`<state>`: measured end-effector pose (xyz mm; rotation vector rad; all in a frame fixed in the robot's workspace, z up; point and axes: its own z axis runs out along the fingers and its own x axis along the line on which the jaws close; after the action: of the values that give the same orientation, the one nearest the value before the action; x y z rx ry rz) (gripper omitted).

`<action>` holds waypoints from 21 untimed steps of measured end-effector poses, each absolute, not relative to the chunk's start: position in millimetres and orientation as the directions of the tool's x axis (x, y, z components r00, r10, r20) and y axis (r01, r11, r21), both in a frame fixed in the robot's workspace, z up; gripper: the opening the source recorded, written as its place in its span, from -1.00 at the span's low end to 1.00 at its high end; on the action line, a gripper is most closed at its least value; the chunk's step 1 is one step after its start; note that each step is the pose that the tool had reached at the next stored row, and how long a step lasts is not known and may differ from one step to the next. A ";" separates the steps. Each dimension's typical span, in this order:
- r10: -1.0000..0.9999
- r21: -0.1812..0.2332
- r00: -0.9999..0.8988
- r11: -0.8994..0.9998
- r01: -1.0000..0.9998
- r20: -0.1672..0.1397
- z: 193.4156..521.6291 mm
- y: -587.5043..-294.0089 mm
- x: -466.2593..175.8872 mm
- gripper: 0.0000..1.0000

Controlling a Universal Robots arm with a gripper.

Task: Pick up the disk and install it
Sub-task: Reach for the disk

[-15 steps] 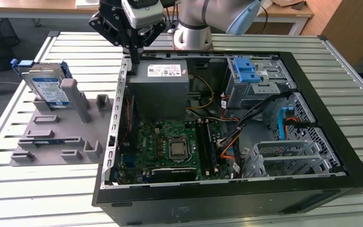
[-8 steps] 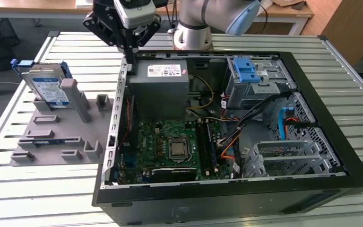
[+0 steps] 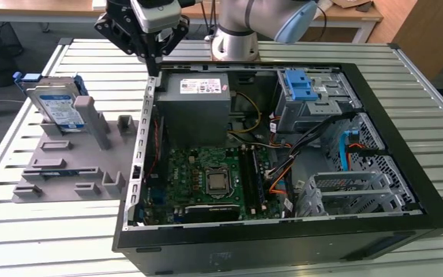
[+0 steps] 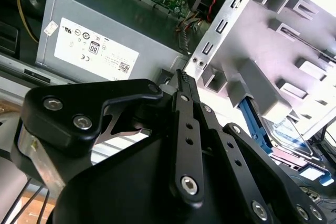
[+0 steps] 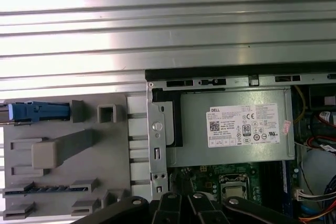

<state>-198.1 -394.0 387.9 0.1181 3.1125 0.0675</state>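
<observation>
Gripper [image 3: 154, 62] seen hung above rear edge of case [image 3: 283, 254], near power supply [image 3: 194, 107]; fingers [image 4: 185, 124] pressed together, nothing held. Disk [image 3: 58, 107] seen stood upright in grey fixture [image 3: 60, 173], exterior view's left, outside case, apart from gripper.

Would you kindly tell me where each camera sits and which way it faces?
Exterior view: off the arm, raised, looking down on the open computer case and the disk; arm and gripper show.
First wrist view: on the arm, looking straight down at the case's edge; gripper linkage shows.
Second wrist view: at the wrist, looking along the shut fingers.
Shared: all three show the power supply.
</observation>
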 end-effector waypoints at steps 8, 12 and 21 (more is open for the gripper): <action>0.076 0.044 -0.997 0.996 0.075 -0.024 387.9 -394.0 -199.1 -0.79; 0.076 0.044 -0.997 0.996 0.075 -0.024 387.8 -393.7 -200.3 -0.79; 0.076 0.044 -0.997 0.996 0.075 -0.024 387.1 -390.4 -213.9 -0.79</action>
<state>-213.9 -390.4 387.1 0.1181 3.1125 0.0677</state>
